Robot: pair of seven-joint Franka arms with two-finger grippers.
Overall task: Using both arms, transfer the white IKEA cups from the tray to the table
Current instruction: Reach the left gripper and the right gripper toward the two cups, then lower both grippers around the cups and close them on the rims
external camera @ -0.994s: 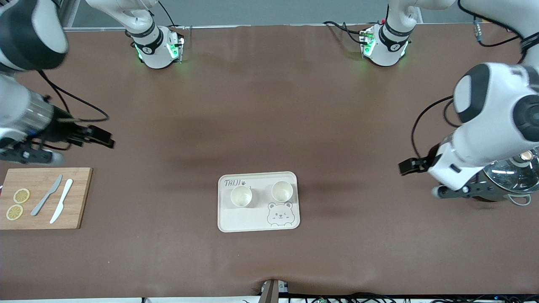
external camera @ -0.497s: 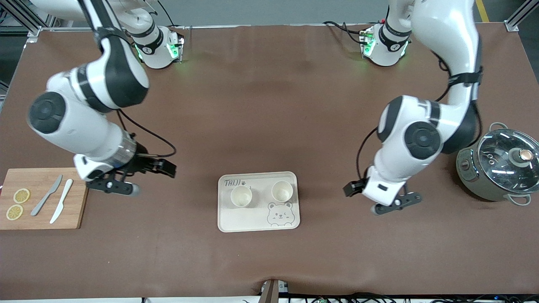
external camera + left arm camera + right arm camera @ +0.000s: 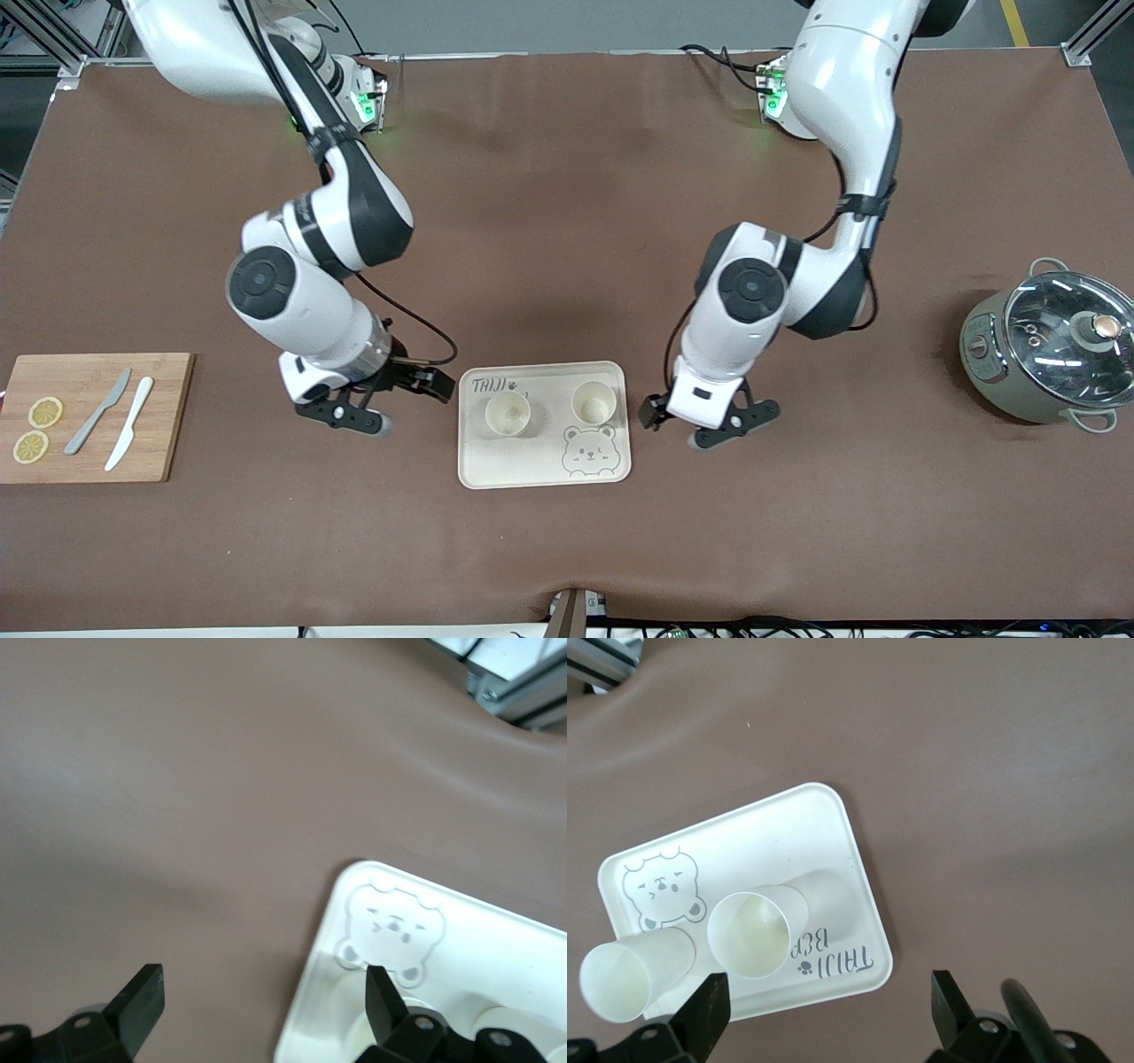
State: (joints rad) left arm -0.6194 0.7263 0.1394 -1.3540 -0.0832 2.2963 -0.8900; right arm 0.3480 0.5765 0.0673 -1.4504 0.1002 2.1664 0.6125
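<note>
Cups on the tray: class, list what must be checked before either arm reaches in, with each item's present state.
1. Both cups upright on the tray: ok.
2. Left gripper open, beside the tray: ok.
3. Right gripper open, beside the tray: ok.
4. Either gripper over its cup: not ok.
5. Bare table beside the tray for setting cups down: ok.

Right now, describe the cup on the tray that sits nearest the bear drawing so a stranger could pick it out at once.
Find the cream tray near the middle of the brown table. Two white cups stand side by side on it; take the cup toward the left arm's end. It sits just above the printed bear face in the front view, while its twin stands by the "TAIJI" lettering.
</note>
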